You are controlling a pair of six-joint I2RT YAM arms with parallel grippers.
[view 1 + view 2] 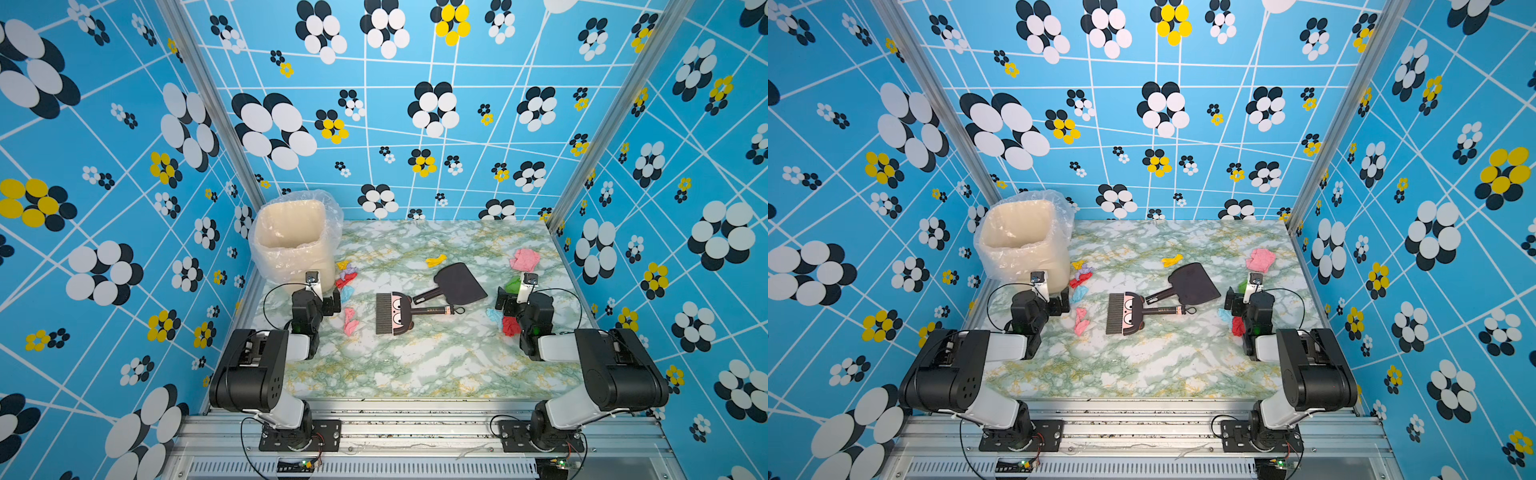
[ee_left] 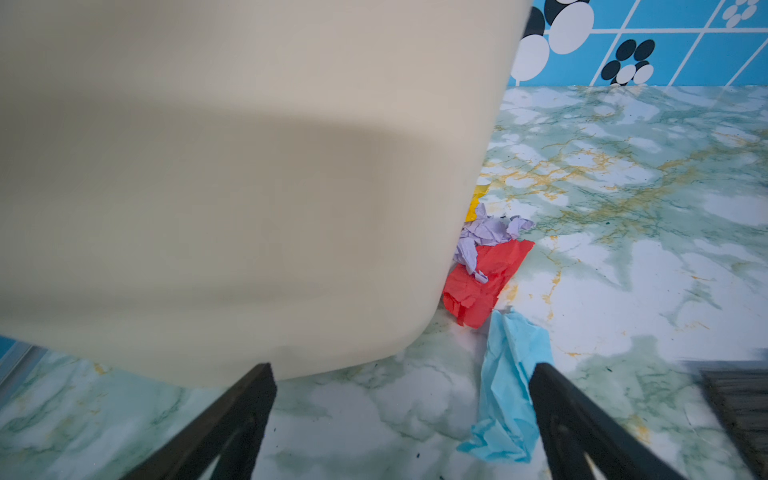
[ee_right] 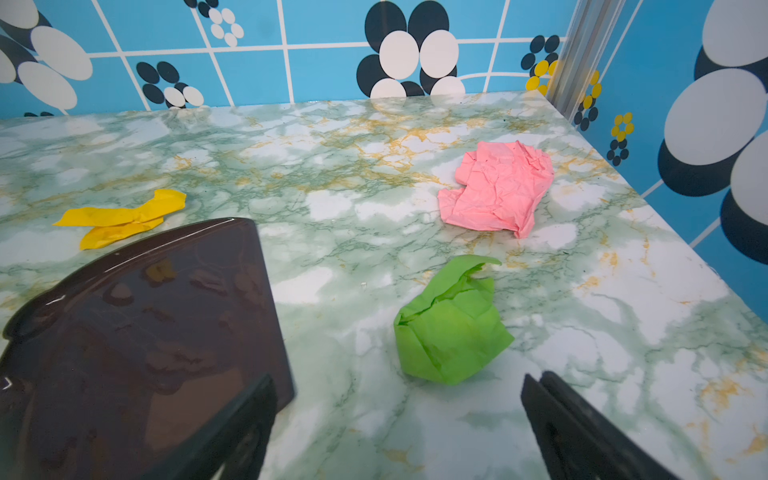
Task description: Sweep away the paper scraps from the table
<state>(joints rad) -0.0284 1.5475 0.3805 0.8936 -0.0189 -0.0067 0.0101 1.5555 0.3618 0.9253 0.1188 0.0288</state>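
Left fingers [image 2: 232, 424] agape, empty, blue scrap [image 2: 507, 395] between; right fingers [image 3: 582, 428] likewise, green scrap [image 3: 449, 324] ahead.

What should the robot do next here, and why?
Probably bring the right gripper over to the brush, whose handle points its way. Both it and the left gripper are open and empty, the dustpan lies untouched, and paper scraps dot the table.

Bright, even light fills your cell, and the shadows are soft.
You see the grid lines on the walls [image 1: 415, 124] bow toward the edges in both top views. The glossy table [image 3: 374, 137] mirrors the wall pattern at its far edge, the dark dustpan [image 3: 145, 324] shows sheen and reflections, and the cream bin [image 2: 249, 166] looms soft and out of focus under a grey shadow band.
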